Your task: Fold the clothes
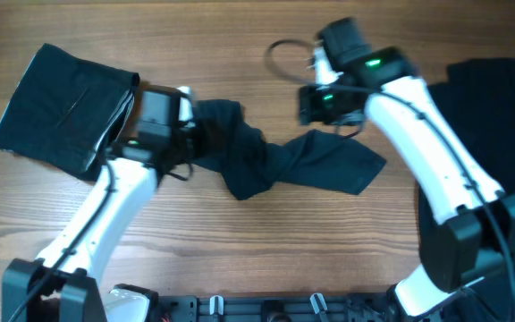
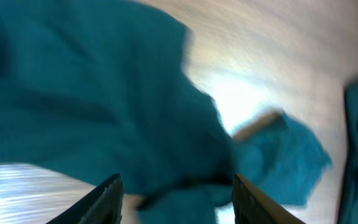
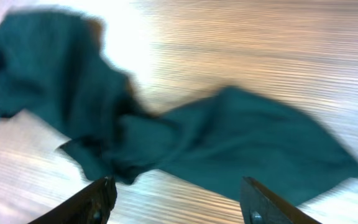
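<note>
A crumpled dark garment (image 1: 275, 161) lies twisted across the middle of the table. It also shows in the left wrist view (image 2: 92, 93) and the right wrist view (image 3: 229, 143). My left gripper (image 1: 195, 134) is at the garment's left end; its fingers (image 2: 176, 196) are open, with cloth lying below them. My right gripper (image 1: 327, 116) hovers just behind the garment's right half; its fingers (image 3: 179, 199) are open and empty over bare wood. A folded dark garment (image 1: 61, 107) lies at the far left. A dark pile of clothes (image 1: 490, 125) lies at the right edge.
The wooden table (image 1: 240, 250) shows bare wood in front of the garment. The right arm's own black cable loops in the air by its gripper. The arm bases stand along the front edge.
</note>
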`<action>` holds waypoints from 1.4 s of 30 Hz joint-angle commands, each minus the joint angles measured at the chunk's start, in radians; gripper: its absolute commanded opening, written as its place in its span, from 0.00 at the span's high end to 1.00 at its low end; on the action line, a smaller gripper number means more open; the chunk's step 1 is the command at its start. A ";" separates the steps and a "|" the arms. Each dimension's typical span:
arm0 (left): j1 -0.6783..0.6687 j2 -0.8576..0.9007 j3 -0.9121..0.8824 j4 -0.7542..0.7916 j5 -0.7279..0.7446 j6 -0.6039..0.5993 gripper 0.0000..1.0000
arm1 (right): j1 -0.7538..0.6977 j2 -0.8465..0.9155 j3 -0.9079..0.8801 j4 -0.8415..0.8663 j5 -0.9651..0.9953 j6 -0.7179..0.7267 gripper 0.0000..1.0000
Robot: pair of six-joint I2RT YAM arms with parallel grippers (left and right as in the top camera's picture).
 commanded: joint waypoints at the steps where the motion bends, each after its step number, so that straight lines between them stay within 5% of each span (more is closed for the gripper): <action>1: -0.181 0.079 0.001 0.011 -0.034 0.022 0.43 | -0.097 -0.052 0.004 -0.050 0.032 0.014 0.30; 9: -0.240 0.263 0.001 -0.013 -0.099 0.008 0.41 | -0.157 -0.057 0.004 -0.114 0.031 -0.024 0.29; 10: -0.238 0.264 0.001 -0.013 -0.100 0.008 0.52 | -0.157 -0.057 0.004 -0.114 0.031 -0.024 0.29; 12: -0.239 0.264 0.001 -0.018 -0.099 0.008 0.90 | -0.157 -0.057 0.004 -0.114 0.032 -0.024 0.29; 13: -0.238 0.264 0.001 -0.022 -0.099 0.008 0.96 | -0.158 -0.057 0.004 -0.118 0.032 -0.024 0.29; 15: -0.223 0.246 0.005 -0.046 -0.099 0.008 0.96 | -0.166 -0.057 0.004 -0.136 0.063 0.009 0.28; 19: -0.034 0.090 0.074 -0.170 -0.098 0.008 0.96 | -0.213 -0.056 -0.005 -0.174 0.067 0.080 0.02; 25: 0.307 -0.108 0.087 -0.204 0.055 0.008 0.96 | -0.249 -0.053 -0.188 -0.125 -0.032 0.135 0.01; 30: 0.313 -0.107 0.087 -0.240 0.057 0.009 0.96 | -0.249 -0.053 -0.397 0.178 -0.334 0.164 0.01; 42: 0.313 -0.107 0.087 -0.243 0.058 0.008 0.96 | -0.232 0.132 -0.423 0.460 -0.114 0.245 0.06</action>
